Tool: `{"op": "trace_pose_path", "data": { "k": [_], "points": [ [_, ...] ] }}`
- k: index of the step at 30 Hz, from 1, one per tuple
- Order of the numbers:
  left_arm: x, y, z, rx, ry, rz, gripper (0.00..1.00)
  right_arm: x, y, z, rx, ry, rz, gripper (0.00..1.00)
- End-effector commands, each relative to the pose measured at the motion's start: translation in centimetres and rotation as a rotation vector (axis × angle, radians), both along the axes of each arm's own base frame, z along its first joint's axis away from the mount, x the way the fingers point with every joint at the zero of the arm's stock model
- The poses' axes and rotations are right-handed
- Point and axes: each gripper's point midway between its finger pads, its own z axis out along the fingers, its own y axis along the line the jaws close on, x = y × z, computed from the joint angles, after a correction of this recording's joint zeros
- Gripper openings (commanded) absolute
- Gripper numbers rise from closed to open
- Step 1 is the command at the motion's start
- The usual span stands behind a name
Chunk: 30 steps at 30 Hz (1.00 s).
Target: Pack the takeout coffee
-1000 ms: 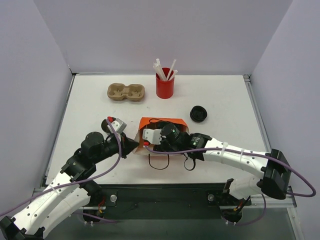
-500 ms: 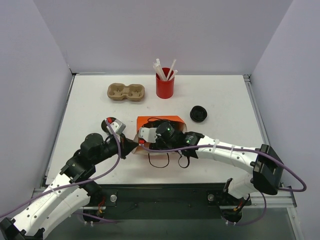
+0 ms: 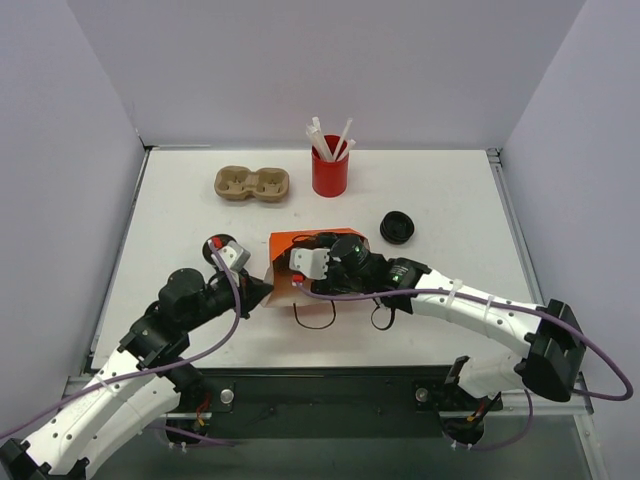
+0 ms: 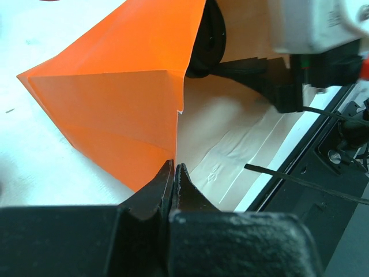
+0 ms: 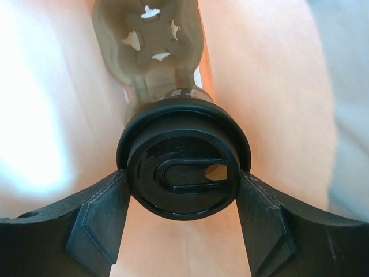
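Observation:
The orange paper bag [image 3: 300, 244] [image 4: 124, 86] is held tilted mid-table, mouth toward the near edge. My left gripper [image 3: 267, 291] [image 4: 174, 168] is shut on the bag's left mouth edge, pinching the paper. My right gripper [image 5: 183, 186] reaches into the bag, and its two fingers press both sides of a black-lidded takeout coffee cup [image 5: 183, 173]. From above, the fingers and that cup are hidden by the bag and the right wrist [image 3: 345, 262]. A second dark cup [image 3: 397, 228] stands on the table right of the bag.
A red cup of white straws [image 3: 329, 172] stands at the back centre. A tan two-hole cup carrier [image 3: 252, 184] lies at the back left. The bag's black handles [image 3: 316, 320] trail toward the near table edge.
The right wrist has shifted a little at the bag mouth, and the bag has slid slightly left. The left gripper keeps its pinch on the bag edge.

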Motion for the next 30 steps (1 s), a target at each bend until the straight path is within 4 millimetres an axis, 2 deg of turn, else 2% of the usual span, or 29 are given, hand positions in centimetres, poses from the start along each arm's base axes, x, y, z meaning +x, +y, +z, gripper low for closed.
{"op": "trace_pose_path", "data": {
  "k": [1,19,30],
  "points": [
    [0.1,-0.3,0.9,-0.008,-0.065,-0.026,0.00,-0.8,-1.3,0.2,-0.039,-0.008,0.053,0.38],
    [0.2,-1.0,1.2,-0.011,-0.098,-0.063,0.00,0.5,-3.1,-2.2,-0.241,-0.060,0.087,0.37],
    [-0.2,-1.0,1.7,-0.030,-0.082,-0.065,0.00,0.8,-3.1,-3.2,-0.283,-0.051,0.099,0.37]
  ]
}}
